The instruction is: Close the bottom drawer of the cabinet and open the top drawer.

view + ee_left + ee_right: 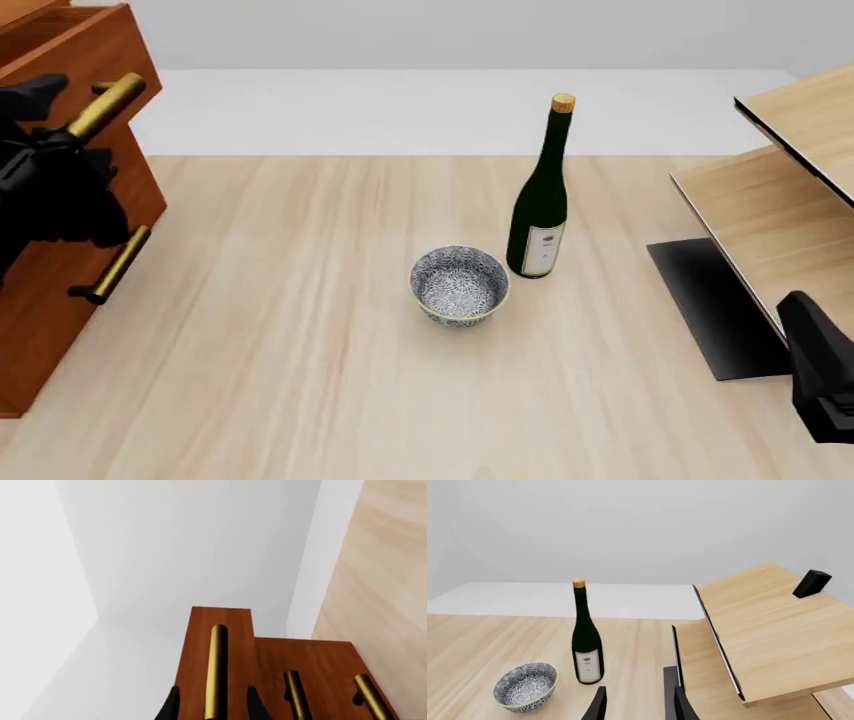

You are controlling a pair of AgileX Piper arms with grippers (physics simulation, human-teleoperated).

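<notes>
The reddish-brown cabinet (54, 330) stands at the table's left edge. Its top drawer (94, 55) sticks out past the front below it, and part of its brass handle (110, 100) shows. In the left wrist view my left gripper (213, 709) is open, one dark fingertip on each side of that handle (217, 670) with a gap on both sides. The bottom drawer (74, 330) sits flush; its handle (373, 697) lies level with the middle drawer's handle. My right gripper (639, 705) is open and holds nothing, low at the table's right.
A dark green wine bottle (541, 200) stands upright mid-table with a patterned bowl (461, 285) just in front of it to the left. A pale light-wood shelf unit (787, 180) with a black base (707, 300) fills the right side.
</notes>
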